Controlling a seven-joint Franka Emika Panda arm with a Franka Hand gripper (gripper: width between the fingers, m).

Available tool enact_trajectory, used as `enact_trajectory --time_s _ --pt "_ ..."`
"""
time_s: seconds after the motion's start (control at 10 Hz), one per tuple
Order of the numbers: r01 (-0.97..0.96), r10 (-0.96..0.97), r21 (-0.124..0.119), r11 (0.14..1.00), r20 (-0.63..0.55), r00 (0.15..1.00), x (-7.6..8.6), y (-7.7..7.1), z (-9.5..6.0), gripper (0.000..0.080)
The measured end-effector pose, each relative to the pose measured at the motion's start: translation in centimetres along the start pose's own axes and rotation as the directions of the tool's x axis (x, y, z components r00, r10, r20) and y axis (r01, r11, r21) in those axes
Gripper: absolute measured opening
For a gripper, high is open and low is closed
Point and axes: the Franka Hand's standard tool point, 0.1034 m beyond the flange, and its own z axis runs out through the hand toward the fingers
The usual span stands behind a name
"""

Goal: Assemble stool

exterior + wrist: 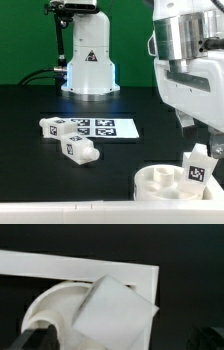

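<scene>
Exterior view: arm (190, 60) leans over seat (160, 182); leg (198, 166) upright, not gripped.

— Where's the outside camera standing?
— Just above the near edge of the tabletop (30, 105), facing across it to the robot base (88, 62) at the back. The arm (190, 60) looms close at the exterior view's right.
— And the wrist one?
— Pressed right in, looking down on the seat (50, 303) and a leg (120, 317). Both views catch those two.
</scene>
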Motion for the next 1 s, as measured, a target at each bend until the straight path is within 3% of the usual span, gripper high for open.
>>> enact_trajectory --time_s 0.2,0.3,0.4,0.5,0.8,0.9,1.0 --pt "0.207 -0.207 -0.008 0.978 -0.012 0.978 0.0 0.0 0.0 0.0648" --pt "0.463 -0.464 -0.029 0.886 -0.027 0.886 -0.3 0.0 -0.1 0.0648" --pt "0.641 -0.641 -0.033 0.767 -0.017 0.767 -0.6 0.0 -0.1 0.0648" --pt "0.738 -0.739 -0.038 0.673 0.007 0.674 -0.9 0.3 0.2 0.0648" --pt "0.858 -0.86 -0.049 0.511 -0.014 0.511 -0.5 0.4 0.2 0.0648" --pt "0.934 -0.936 -0.068 0.351 -0.006 0.352 -0.4 0.4 0.3 0.0648" --pt "0.991 -0.993 -0.076 0.114 0.018 0.115 -0.6 0.5 0.4 0.0648"
